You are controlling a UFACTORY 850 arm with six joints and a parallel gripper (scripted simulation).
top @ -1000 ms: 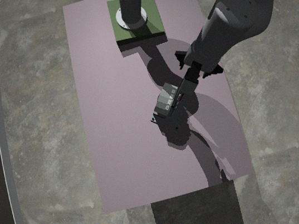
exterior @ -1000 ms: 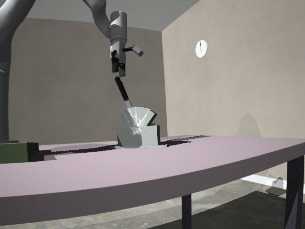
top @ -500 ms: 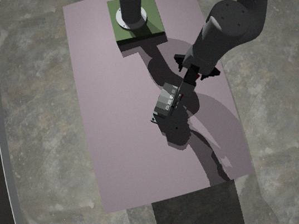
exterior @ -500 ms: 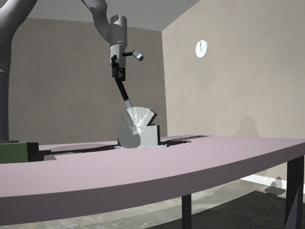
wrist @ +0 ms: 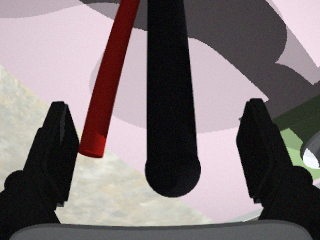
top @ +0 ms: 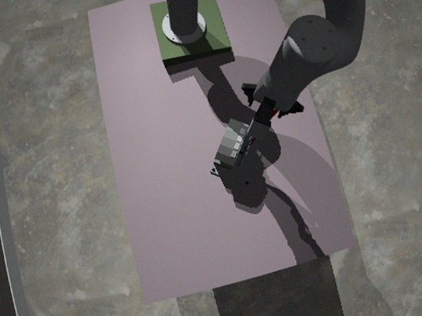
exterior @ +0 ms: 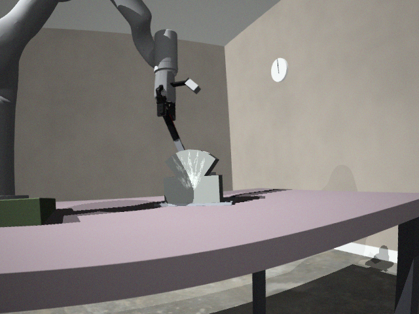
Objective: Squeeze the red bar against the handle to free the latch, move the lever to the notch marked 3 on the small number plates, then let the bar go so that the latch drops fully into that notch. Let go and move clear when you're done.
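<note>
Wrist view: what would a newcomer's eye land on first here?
The black handle fills the centre, with the red bar splayed off to its left, not yet squeezed. The open end effector straddles both, fingers wide and touching neither. Outside, the grey fan-shaped notch housing stands mid-table.

A black cylindrical handle (wrist: 171,87) runs down the centre of the wrist view, its rounded end at the lower middle. The red bar (wrist: 112,67) lies just left of it, splayed away toward its free end and apart from the handle. In the exterior view the lever (exterior: 172,129) leans up and left from a grey fan-shaped notch plate (exterior: 192,166) on a grey block (exterior: 192,190) at frame centre. The number plates (top: 238,139) are too small to read
</note>
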